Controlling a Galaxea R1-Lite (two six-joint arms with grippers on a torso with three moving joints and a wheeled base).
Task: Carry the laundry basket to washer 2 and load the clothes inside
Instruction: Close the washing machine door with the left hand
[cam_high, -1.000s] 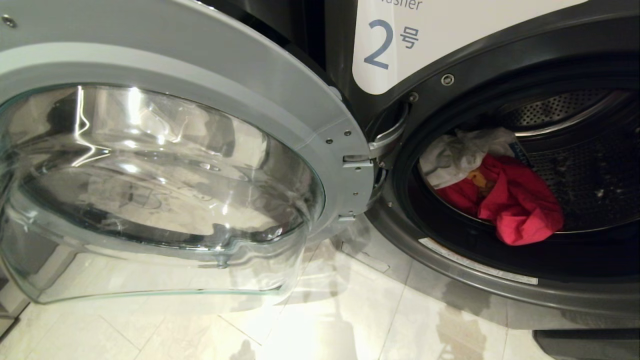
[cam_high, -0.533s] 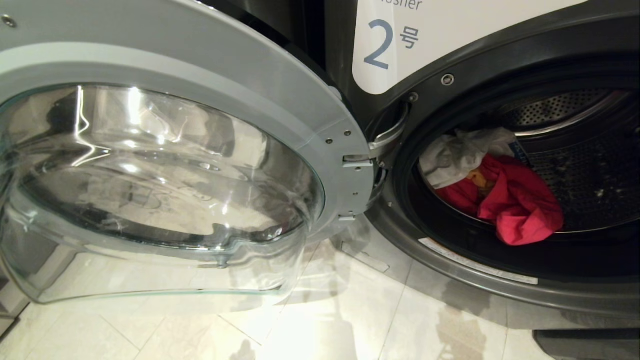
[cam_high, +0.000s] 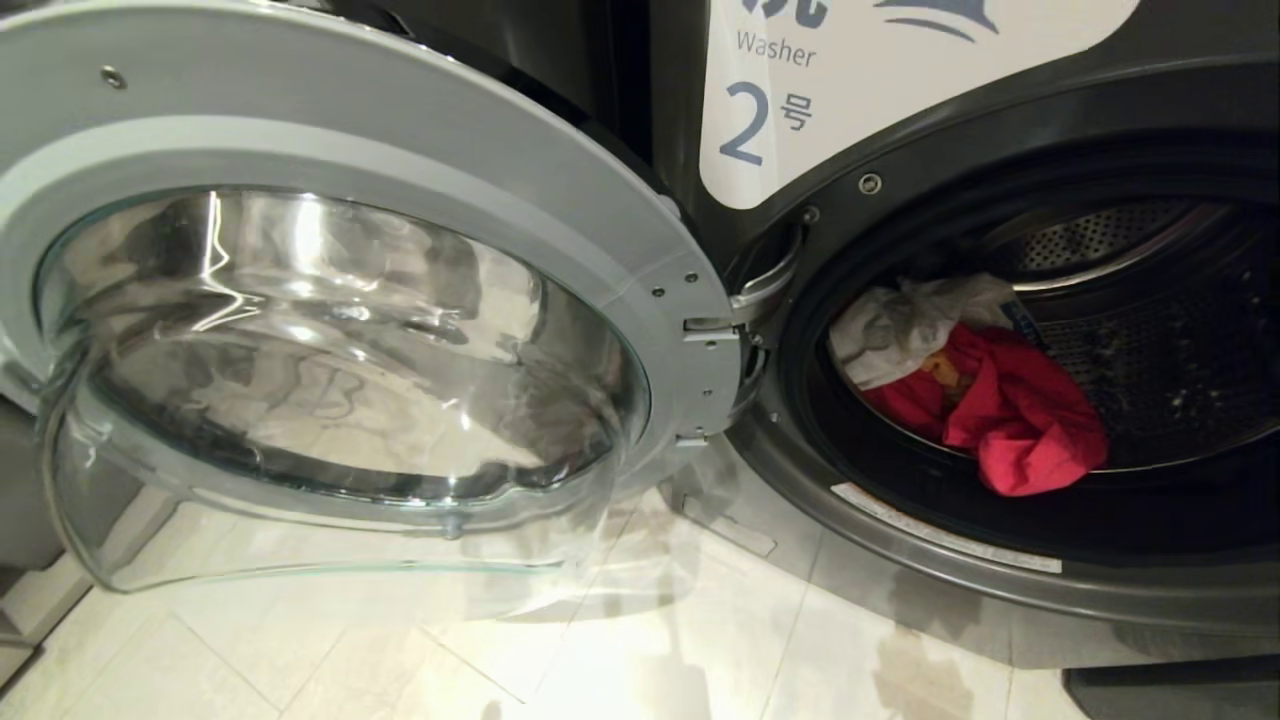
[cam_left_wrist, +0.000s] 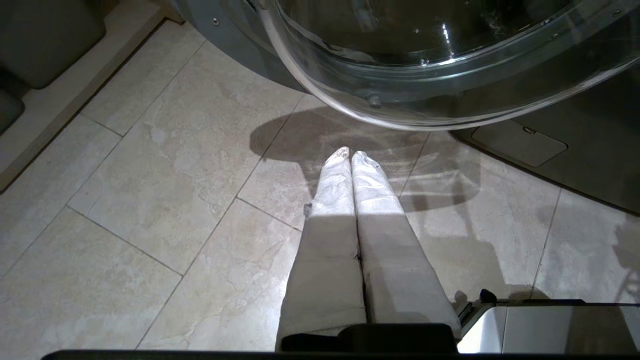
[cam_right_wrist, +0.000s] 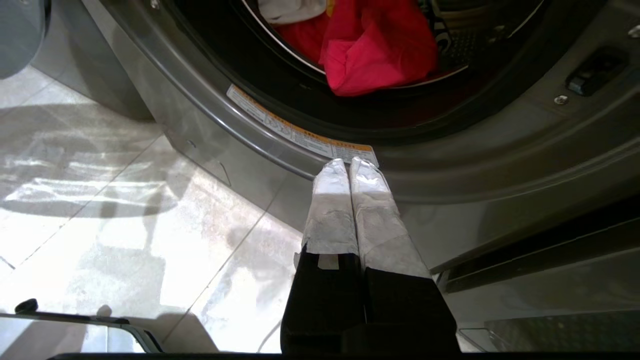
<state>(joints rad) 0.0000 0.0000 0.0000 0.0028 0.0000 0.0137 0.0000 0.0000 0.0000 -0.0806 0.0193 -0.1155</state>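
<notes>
Lying inside the drum of the dark grey front-loading washer 2 (cam_high: 1000, 130), the pink-red, yellow and white clothes (cam_high: 985, 400) look loaded; its glass door (cam_high: 340, 340) stands open. Left gripper (cam_left_wrist: 351, 156) and right gripper (cam_right_wrist: 348, 163) hang empty, jaws pressed together.

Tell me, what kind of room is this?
Probably a laundry room, maybe a shared one. A big washer stands with its glass door swung open, clothes lie in the drum, and a label numbers it 2, hinting at more machines.
</notes>
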